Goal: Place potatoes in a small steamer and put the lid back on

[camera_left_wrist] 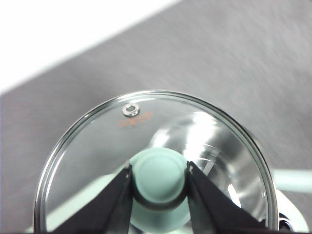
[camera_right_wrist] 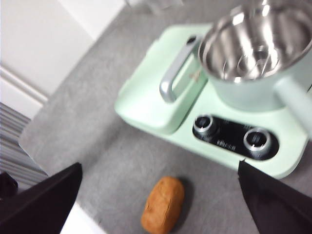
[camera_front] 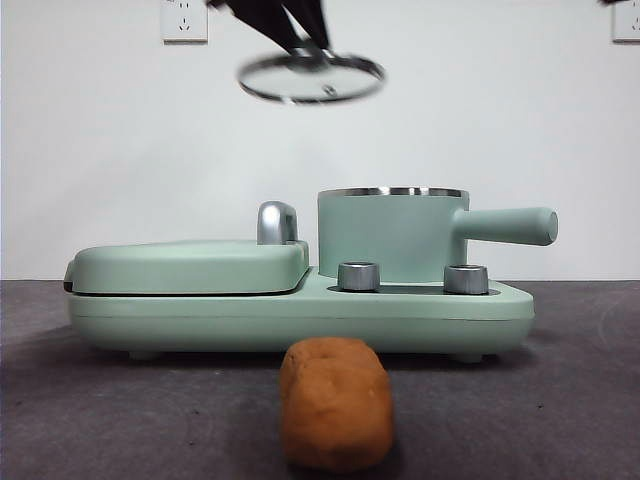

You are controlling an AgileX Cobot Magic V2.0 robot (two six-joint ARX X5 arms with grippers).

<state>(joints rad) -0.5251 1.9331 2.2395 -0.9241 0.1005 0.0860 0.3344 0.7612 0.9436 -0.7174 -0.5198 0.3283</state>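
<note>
The glass lid (camera_front: 311,78) hangs tilted in the air above and left of the small steamer (camera_front: 392,234). My left gripper (camera_left_wrist: 159,181) is shut on the lid's (camera_left_wrist: 161,146) mint-green knob (camera_left_wrist: 159,178). The steamer (camera_right_wrist: 253,53) stands uncovered on the mint-green cooker base (camera_front: 300,312), its steel inside empty. One orange-brown potato (camera_front: 335,402) lies on the grey table in front of the base. My right gripper (camera_right_wrist: 161,204) is open, high above the potato (camera_right_wrist: 163,204), with its jaws wide apart and nothing between them.
A flat green griddle cover (camera_front: 190,265) with a chrome handle (camera_front: 277,222) sits on the base's left half. Two steel dials (camera_front: 359,276) face the front. The steamer's handle (camera_front: 505,226) sticks out to the right. A white wall stands behind.
</note>
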